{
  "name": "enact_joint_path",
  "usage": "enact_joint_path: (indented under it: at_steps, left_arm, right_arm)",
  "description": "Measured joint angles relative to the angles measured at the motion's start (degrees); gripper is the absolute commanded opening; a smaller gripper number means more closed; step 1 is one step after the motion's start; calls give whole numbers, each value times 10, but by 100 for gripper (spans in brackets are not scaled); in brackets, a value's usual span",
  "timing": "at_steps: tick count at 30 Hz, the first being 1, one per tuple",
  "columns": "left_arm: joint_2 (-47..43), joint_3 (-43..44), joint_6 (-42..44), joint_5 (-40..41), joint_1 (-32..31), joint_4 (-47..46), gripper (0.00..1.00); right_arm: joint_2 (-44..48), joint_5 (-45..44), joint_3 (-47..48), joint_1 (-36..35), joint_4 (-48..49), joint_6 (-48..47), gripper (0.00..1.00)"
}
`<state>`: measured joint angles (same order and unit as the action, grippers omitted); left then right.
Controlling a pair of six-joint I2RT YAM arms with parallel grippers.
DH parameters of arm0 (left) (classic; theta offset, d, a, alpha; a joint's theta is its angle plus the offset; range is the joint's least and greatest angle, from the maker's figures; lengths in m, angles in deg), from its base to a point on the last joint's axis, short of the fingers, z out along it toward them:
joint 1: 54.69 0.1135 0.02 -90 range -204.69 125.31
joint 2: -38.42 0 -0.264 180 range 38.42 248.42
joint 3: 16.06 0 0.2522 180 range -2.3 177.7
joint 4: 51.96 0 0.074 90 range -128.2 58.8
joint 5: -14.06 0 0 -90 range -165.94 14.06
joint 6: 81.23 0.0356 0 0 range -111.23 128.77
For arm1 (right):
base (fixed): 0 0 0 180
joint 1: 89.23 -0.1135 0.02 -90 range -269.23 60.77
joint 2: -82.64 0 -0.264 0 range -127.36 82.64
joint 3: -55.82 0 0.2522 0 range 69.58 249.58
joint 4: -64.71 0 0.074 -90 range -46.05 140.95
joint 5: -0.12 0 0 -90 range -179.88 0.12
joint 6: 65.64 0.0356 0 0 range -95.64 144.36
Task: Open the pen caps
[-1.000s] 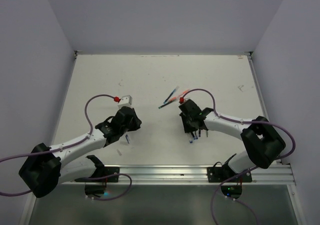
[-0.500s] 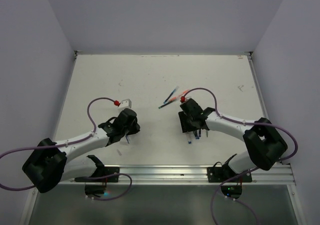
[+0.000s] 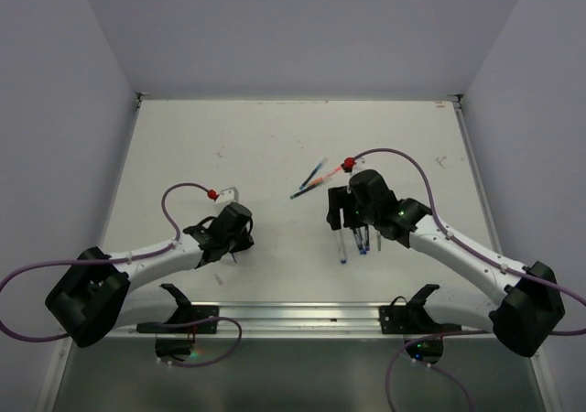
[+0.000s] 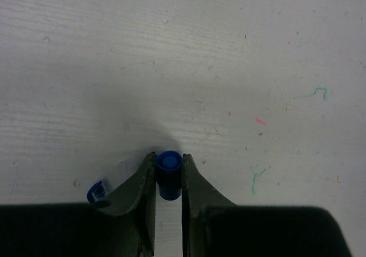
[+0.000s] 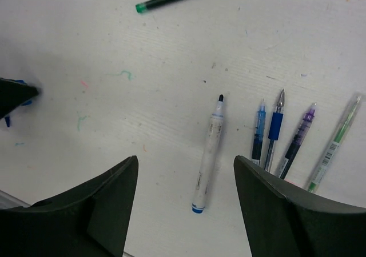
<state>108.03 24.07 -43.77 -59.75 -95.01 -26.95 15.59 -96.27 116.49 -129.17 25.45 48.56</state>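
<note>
scribbled pale worktop [image 3: 275, 137], grey walls [image 3: 302, 27] around; left tool [image 4: 168, 180] at 8 o'clock pinches a blue pen cap [image 4: 168, 164]; right tool [image 5: 184, 163] gapes.

Left claw [image 3: 234, 247] low on table [image 3: 229, 137]; right claw [image 3: 352, 222] over row of pens [image 3: 343, 247]; more pens [image 3: 316, 178] lie beyond.

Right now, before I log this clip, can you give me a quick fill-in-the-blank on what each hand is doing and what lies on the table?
1. The left hand is shut on a small ____ cap.
2. The right hand hangs ____ above the white marker.
3. Right of that marker in the right wrist view, ____ pens lie side by side.

Missing words: blue; open; four.
</note>
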Motion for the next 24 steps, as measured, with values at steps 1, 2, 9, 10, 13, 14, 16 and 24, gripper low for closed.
enact_joint_path:
  at_steps: [1, 2, 9, 10, 13, 14, 16, 24]
  left_arm:
    - [0, 0, -2, 1, 0, 0, 20]
    - [0, 0, -5, 3, 0, 1, 21]
    - [1, 0, -20, 15, -1, 5, 36]
    - [0, 1, -21, 16, -1, 6, 36]
    - [-2, 2, -26, 21, -2, 11, 38]
    - [-3, 2, -26, 22, -2, 13, 38]
    - [-5, 2, -26, 24, -2, 18, 39]
    - [-42, 20, -19, 31, -5, 71, 51]
  right_arm:
    - [13, 0, 4, 0, -3, 0, 72]
    - [24, 0, 6, 0, -4, -1, 73]
    - [69, 0, 10, 0, -15, -3, 74]
    - [69, 1, 10, 0, -17, -3, 74]
    - [69, 1, 10, 1, -24, -3, 74]
    - [69, 1, 10, 1, -25, -3, 74]
    - [69, 2, 10, 1, -26, -3, 74]
    - [67, 2, 9, 2, -26, -2, 74]
